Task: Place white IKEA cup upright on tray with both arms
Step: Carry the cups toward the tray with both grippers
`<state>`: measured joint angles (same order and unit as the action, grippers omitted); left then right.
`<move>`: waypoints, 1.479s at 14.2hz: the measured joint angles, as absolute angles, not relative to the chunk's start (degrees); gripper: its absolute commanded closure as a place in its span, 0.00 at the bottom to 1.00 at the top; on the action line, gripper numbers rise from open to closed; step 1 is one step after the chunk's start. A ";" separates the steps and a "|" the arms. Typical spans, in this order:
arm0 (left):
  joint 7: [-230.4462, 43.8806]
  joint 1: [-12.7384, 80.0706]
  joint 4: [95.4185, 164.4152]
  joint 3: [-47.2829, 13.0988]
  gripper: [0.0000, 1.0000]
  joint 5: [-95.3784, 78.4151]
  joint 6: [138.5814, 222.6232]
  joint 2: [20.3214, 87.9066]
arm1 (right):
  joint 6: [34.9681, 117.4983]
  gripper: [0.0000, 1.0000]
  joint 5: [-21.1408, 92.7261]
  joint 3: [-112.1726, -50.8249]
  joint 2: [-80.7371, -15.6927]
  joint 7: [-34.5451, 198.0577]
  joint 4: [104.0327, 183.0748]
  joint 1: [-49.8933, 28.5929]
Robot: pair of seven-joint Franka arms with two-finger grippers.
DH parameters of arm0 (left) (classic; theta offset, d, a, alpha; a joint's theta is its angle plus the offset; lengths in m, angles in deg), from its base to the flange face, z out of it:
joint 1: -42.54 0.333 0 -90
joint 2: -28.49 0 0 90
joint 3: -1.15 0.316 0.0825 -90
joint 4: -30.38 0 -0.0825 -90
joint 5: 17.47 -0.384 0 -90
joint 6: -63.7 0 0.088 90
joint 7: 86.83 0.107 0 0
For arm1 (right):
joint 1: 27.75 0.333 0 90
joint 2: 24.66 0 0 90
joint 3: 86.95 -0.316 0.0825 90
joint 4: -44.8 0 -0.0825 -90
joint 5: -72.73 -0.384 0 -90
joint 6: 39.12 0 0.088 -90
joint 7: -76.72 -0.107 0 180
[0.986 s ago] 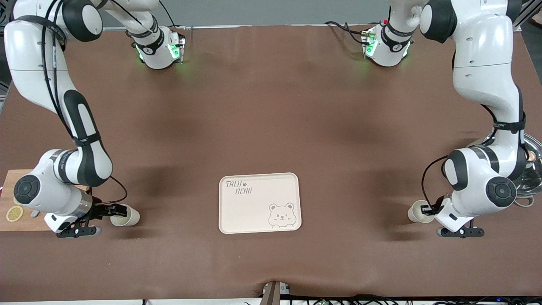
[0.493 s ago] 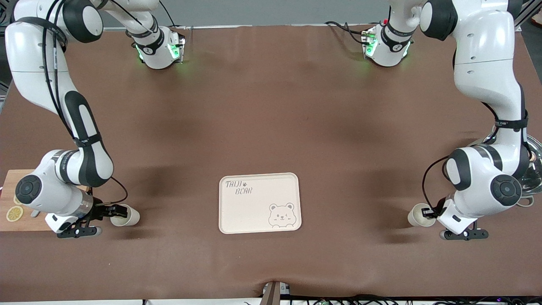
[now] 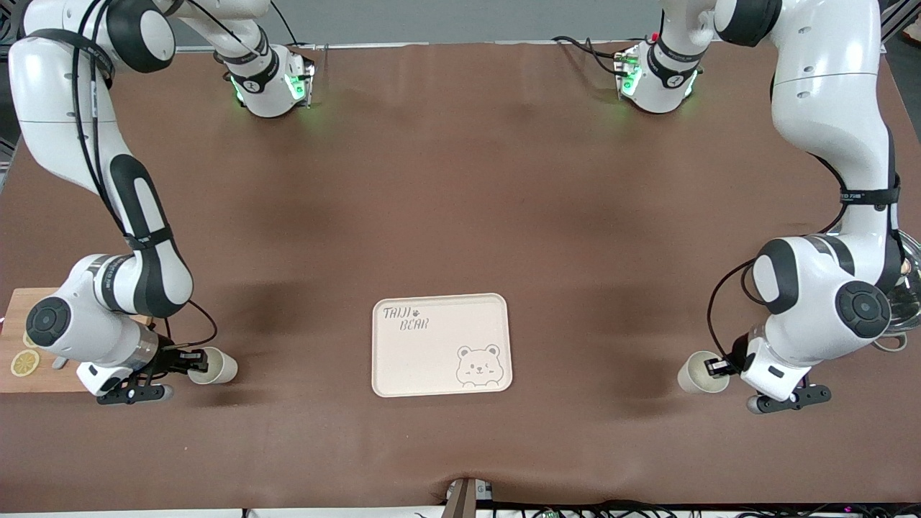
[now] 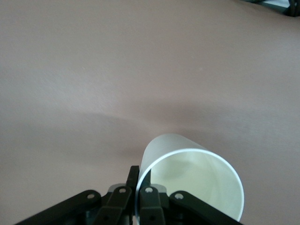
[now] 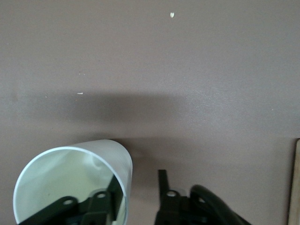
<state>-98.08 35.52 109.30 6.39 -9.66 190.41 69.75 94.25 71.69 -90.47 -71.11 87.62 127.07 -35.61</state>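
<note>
The cream tray (image 3: 432, 363) with the bear drawing lies at the middle of the table, near the front camera. Two white cups are upright. One cup (image 3: 696, 374) is toward the left arm's end. My left gripper (image 3: 714, 367) is shut on its rim; in the left wrist view its jaws (image 4: 140, 190) pinch the wall of that cup (image 4: 197, 180). The other cup (image 3: 214, 365) is toward the right arm's end. My right gripper (image 3: 194, 362) is open at its mouth. In the right wrist view (image 5: 139, 190) one finger is inside that cup (image 5: 70, 180) and one outside.
A wooden cutting board (image 3: 14, 381) with lemon slices (image 3: 24, 362) lies at the right arm's end, beside the right gripper; its edge shows in the right wrist view (image 5: 296, 187). A metal pot (image 3: 905, 288) sits at the left arm's end. Brown cloth covers the table.
My left gripper has moved with its cup toward the tray and a little nearer the front camera. The right gripper and its cup have hardly moved.
</note>
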 measured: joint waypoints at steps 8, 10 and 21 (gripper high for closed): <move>-116.67 29.23 107.06 5.55 1.00 -9.66 187.22 69.50 | 94.25 1.00 71.69 -90.58 -71.13 87.63 126.84 -35.51; -121.20 27.19 106.78 5.52 1.00 -9.66 187.22 69.49 | 94.12 1.00 71.68 -90.59 -71.13 87.63 126.77 -35.47; -146.60 14.82 104.36 5.76 1.00 -9.66 186.11 70.49 | 78.62 1.00 69.28 -91.20 -71.08 74.71 117.55 -31.06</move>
